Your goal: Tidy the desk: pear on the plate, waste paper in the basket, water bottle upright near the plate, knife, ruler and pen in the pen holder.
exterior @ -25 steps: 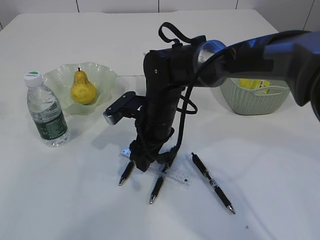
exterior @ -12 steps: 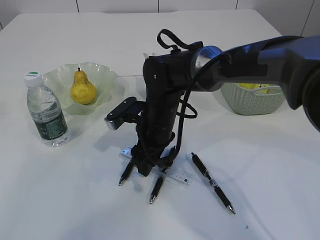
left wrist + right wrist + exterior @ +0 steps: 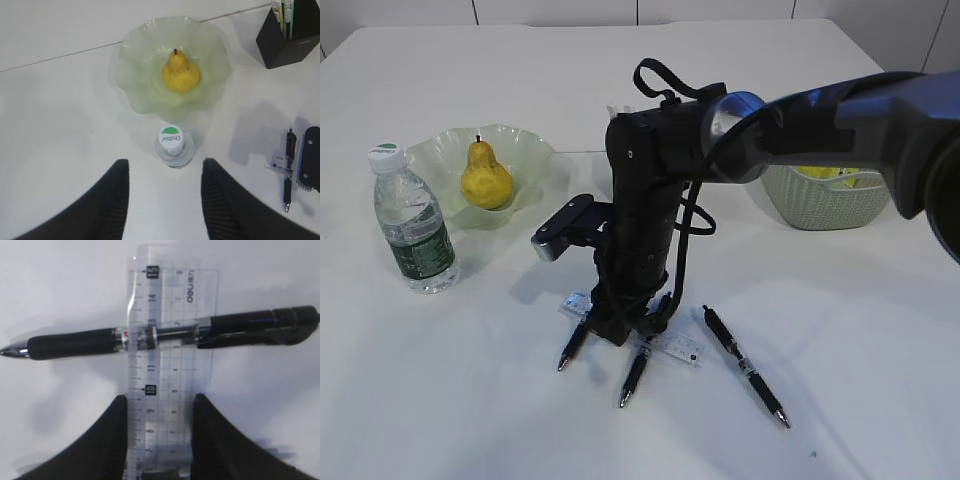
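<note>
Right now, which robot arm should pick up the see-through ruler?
The right arm. Its pincer already straddles the ruler, one finger on each long edge. The left pincer hangs open above the water bottle, away from the ruler.

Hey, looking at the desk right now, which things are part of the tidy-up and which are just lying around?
Part of the job:
pear
plate
water bottle
ruler
pens
pen holder
basket
waste paper

Just lying about:
nothing that I can see

Exterior slants down; wrists look straight down, sharing ruler [image 3: 167, 365]
</note>
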Controlling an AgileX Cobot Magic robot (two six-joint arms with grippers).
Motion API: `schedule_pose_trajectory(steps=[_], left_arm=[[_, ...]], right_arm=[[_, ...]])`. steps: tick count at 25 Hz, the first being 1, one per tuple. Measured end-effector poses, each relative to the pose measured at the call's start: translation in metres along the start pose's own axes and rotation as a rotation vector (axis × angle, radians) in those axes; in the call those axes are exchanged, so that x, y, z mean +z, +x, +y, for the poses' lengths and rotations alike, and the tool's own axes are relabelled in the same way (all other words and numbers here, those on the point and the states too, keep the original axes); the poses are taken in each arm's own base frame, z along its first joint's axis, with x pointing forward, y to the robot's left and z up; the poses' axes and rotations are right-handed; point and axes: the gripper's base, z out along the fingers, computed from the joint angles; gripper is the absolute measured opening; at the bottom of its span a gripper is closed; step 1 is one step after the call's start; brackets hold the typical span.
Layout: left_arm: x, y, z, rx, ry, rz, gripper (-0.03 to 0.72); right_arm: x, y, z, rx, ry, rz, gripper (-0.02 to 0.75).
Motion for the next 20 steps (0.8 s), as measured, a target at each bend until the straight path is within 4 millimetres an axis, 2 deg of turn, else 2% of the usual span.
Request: schedule_pose_trajectory(steps=[8, 20], left_arm=[[0.000, 0.000, 0.000, 0.000, 0.000, 0.000, 0.331], [0.000, 0.000, 0.000, 0.000, -0.001, 0.000, 0.331]], right_arm=[[-0.004, -0.001, 0.000, -0.003, -0.011, 0.019, 0.284], [-0.037, -0.016, 0.001, 0.010, -0.049, 0.013, 0.283]])
